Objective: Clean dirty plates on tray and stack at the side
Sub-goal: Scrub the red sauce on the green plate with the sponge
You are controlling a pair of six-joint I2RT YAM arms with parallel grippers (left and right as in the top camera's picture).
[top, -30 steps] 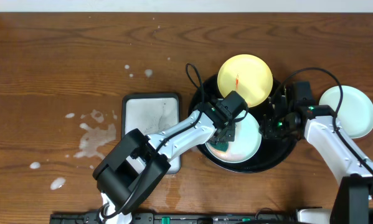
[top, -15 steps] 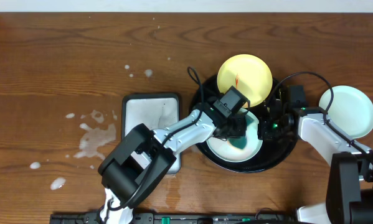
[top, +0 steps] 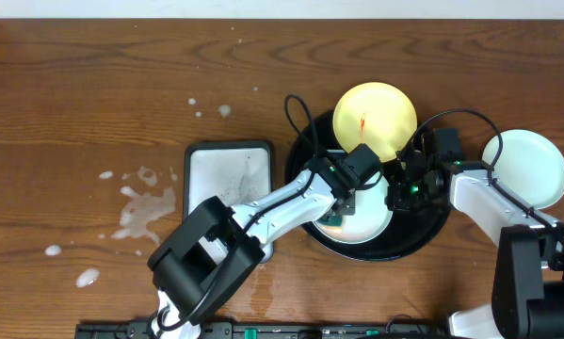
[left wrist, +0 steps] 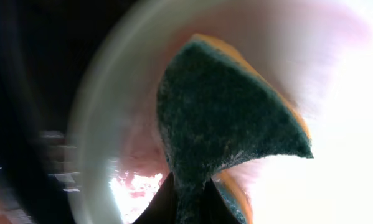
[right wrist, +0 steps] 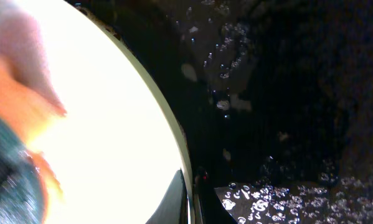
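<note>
A pale mint plate [top: 368, 218] lies inside the black tray [top: 423, 235]. My right gripper [top: 396, 188] is shut on the plate's right rim [right wrist: 174, 140], one finger over it and one under [right wrist: 191, 199]. My left gripper [top: 343, 209] is shut on a green and orange sponge [left wrist: 217, 118], pressed onto the plate near its left edge; its fingers [left wrist: 164, 205] pinch the sponge's tail. A pink-red smear [left wrist: 142, 186] shows on the plate beside the sponge. A yellow plate [top: 374, 121] with a red smear rests on the tray's far rim. Another pale plate [top: 528, 168] sits on the table to the right.
A white rectangular tray [top: 227, 179] lies left of the black tray, partly under my left arm. Water splashes [top: 142, 209] spot the wooden table further left. The black tray floor [right wrist: 286, 93] is wet with droplets.
The right gripper has closed on the pale plate's rim. The left gripper swept the sponge right across the plate and back toward its left side.
</note>
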